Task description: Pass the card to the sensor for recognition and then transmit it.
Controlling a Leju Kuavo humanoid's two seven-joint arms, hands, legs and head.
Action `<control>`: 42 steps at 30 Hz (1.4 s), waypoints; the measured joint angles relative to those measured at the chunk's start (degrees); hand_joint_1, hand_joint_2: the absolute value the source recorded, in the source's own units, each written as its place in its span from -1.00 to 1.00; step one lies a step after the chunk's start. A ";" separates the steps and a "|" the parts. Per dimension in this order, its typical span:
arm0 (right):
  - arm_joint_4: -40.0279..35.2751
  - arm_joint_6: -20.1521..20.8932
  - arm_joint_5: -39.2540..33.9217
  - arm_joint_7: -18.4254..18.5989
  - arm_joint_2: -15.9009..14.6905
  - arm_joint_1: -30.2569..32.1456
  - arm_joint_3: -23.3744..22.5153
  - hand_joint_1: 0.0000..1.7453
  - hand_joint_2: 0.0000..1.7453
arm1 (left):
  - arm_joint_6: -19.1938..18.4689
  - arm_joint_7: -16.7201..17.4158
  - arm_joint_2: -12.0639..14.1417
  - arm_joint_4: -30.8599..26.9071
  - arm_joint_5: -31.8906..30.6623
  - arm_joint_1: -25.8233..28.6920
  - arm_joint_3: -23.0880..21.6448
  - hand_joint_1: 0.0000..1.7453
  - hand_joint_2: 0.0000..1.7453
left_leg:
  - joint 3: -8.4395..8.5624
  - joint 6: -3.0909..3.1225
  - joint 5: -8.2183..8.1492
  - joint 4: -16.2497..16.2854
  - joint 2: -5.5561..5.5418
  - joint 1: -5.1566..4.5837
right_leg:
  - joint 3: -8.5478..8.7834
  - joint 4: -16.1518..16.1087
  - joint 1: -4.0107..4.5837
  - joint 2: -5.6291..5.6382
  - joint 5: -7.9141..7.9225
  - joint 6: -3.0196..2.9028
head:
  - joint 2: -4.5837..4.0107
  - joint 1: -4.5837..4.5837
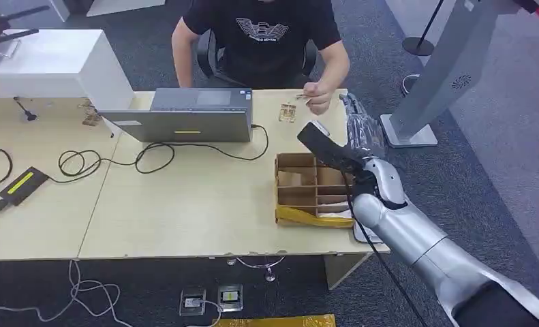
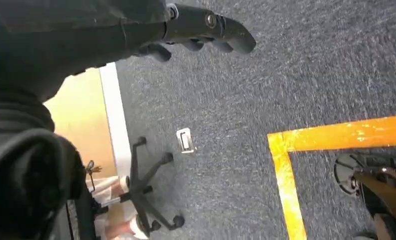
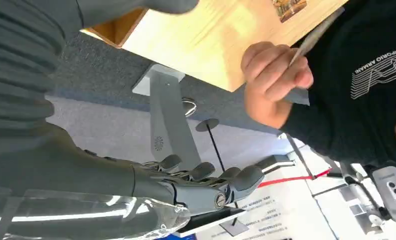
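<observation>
Seemingly mid-handover: right hand [image 1: 324, 146] stretched flat over desk [image 1: 185, 204] toward person's hand [image 1: 319, 95]; hold on card untellable.

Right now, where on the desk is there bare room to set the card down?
The widest bare patch lies between the laptop cable loops and the compartmented cardboard box, down to the table front edge. It is crowded near the right hand: box and the person's hand beside small items.
</observation>
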 joint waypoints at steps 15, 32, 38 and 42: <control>2.63 0.15 -3.03 4.17 -1.98 -3.09 1.33 -1.00 1.00 | 0.33 0.20 -0.20 0.00 1.42 0.08 1.92 -1.00 -1.00 | 0.03 -0.01 0.01 0.01 -0.01 -0.01 | 0.00 -0.01 -0.01 -0.03 0.01 0.00 | 0.00 0.00; 17.82 3.21 -20.90 10.29 -13.69 -5.97 -5.55 -1.00 1.00 | -5.69 3.08 -0.24 0.00 -7.90 0.22 -0.29 -1.00 -1.00 | 0.04 0.01 -0.01 0.05 -0.15 -0.04 | -0.06 -0.09 -0.04 -0.18 0.01 0.02 | 0.02 0.00; 26.00 1.82 -35.85 8.95 -18.75 2.47 -11.25 -1.00 1.00 | -9.07 2.77 -0.09 0.00 -12.81 0.06 -4.22 -1.00 -1.00 | 0.03 0.04 -0.04 0.04 -0.44 0.01 | 0.15 -0.21 0.02 -0.49 -0.02 0.01 | 0.00 0.04; 30.25 1.64 -45.62 4.28 -20.46 11.14 -16.20 -1.00 1.00 | -9.95 2.14 0.00 0.00 -14.16 0.01 -6.69 -1.00 -1.00 | -0.04 0.04 -0.11 0.03 -0.38 0.00 | 0.02 -0.23 0.01 -0.46 -0.03 0.01 | 0.00 -0.02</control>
